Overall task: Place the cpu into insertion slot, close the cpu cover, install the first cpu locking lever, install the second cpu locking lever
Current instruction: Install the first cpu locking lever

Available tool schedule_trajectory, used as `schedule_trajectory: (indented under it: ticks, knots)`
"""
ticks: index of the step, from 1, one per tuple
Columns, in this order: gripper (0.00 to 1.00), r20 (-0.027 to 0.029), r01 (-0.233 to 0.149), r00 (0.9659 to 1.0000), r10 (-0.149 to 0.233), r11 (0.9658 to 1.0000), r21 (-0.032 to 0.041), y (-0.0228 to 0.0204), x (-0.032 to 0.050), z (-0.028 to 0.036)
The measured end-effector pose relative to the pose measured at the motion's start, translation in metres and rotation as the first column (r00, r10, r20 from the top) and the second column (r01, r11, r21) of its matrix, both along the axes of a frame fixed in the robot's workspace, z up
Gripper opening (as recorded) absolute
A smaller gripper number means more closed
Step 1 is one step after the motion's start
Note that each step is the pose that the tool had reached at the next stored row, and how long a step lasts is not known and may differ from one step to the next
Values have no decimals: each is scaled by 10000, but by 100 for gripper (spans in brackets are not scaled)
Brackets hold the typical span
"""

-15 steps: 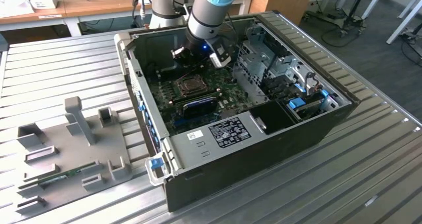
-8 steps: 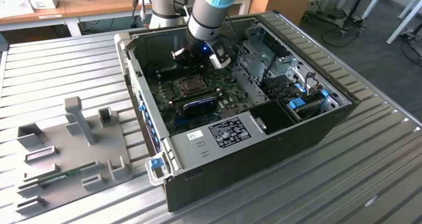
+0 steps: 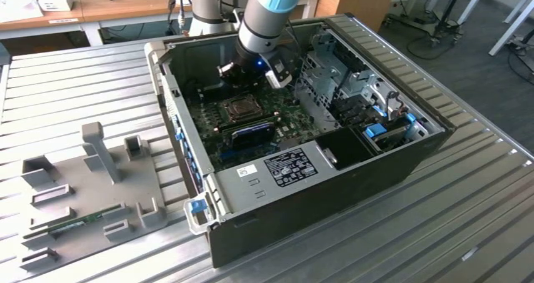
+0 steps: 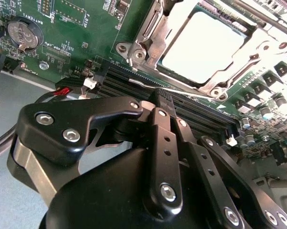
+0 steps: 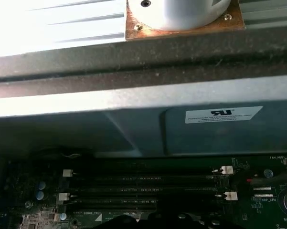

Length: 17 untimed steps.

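The cpu (image 4: 203, 45) already sits in the insertion slot (image 3: 242, 108) on the green board (image 3: 288, 130), with the cpu cover (image 4: 153, 36) shut around it; whether either locking lever is latched I can't make out. The gripper (image 4: 163, 101) hovers just beside the socket, over the memory slots (image 5: 143, 187), fingers pressed together and holding nothing; its tips are partly hidden.

Claw (image 4: 164, 102) fingertips hidden behind own linkage; cpu (image 4: 203, 45) overexposed, surface unreadable
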<state>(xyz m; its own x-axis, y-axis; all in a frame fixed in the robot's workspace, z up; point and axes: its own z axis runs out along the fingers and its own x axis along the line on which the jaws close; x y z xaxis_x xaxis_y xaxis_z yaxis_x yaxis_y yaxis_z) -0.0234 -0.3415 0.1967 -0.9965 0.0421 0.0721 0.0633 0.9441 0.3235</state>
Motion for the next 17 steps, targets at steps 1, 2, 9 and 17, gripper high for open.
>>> schedule_trajectory:
  ticks: [1,2,9,17]
  knots:
    - [11,0,4,10000,-4,10000,0,0,1,-3]
    - [11,0,8,10000,-8,10000,0,-1,2,-7]
    - [11,1,35,10000,-35,10000,-4,-16,4,-27]
    - [11,0,67,10000,-67,10000,-14,-51,4,-42]
